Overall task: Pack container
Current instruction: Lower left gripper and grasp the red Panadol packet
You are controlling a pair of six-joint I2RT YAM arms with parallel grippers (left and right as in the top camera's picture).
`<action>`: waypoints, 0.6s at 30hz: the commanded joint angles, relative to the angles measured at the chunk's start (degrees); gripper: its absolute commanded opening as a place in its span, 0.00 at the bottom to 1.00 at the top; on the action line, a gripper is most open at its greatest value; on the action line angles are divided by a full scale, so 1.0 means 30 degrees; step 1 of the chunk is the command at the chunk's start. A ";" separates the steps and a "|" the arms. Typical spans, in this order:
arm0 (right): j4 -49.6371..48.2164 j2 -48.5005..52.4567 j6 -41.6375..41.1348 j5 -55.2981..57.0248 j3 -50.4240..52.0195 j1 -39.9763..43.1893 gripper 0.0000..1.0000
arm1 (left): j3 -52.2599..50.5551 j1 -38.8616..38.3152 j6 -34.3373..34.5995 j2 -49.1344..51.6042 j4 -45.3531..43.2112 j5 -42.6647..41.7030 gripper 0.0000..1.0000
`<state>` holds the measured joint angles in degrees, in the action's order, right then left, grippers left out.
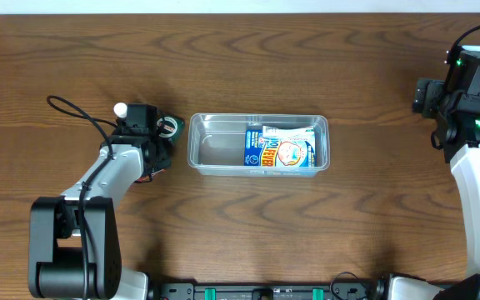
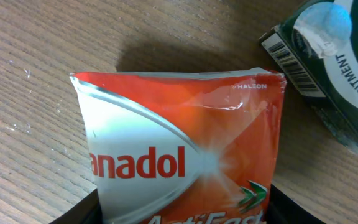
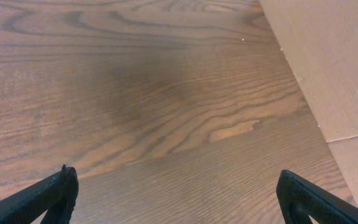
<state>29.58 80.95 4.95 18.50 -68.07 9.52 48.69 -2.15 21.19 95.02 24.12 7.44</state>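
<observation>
Resting on the wooden table (image 1: 57, 50), the container (image 1: 215, 150) sits at its centre, just right of the left gripper (image 2: 179, 213) and well apart from the right gripper (image 3: 178, 183), whose jaws stand wide over bare wood at the far right. The left fingers (image 2: 78, 214) flank a glossy red Panadol sachet (image 2: 185, 155); whether they actually clamp it I cannot tell. A loose hold could let the sachet slide out on the way across, and a low carry could catch the container's rim and shove it. The container is clear, shallow and round-cornered, its left half bare, a blue Koolfever packet (image 1: 280, 148) filling the right. A dark ointment box (image 2: 334, 74) lies near the sachet.
</observation>
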 commanded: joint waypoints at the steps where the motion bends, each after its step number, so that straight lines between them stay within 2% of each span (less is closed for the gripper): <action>1: 0.0029 -0.0124 -0.0277 0.0189 -0.0036 0.0073 0.99 | -0.0044 -0.0022 0.0175 0.0036 0.0146 0.0255 0.55; 7: 0.0029 -0.0124 -0.0284 0.0189 -0.0036 0.0073 0.99 | 0.0073 -0.0029 0.0175 -0.0474 0.1035 0.0248 0.56; 13: 0.0029 -0.0124 -0.0284 0.0189 -0.0036 0.0073 0.99 | 0.0481 -0.0029 0.0160 -0.2579 0.2987 0.0146 0.56; 18: 0.0029 -0.0124 -0.0284 0.0189 -0.0036 0.0073 0.99 | 0.0750 -0.0029 -0.1311 -0.5340 0.4444 -0.2361 0.56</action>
<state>29.58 80.95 4.95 18.50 -68.07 9.52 48.90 -2.15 20.16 83.24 36.56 5.17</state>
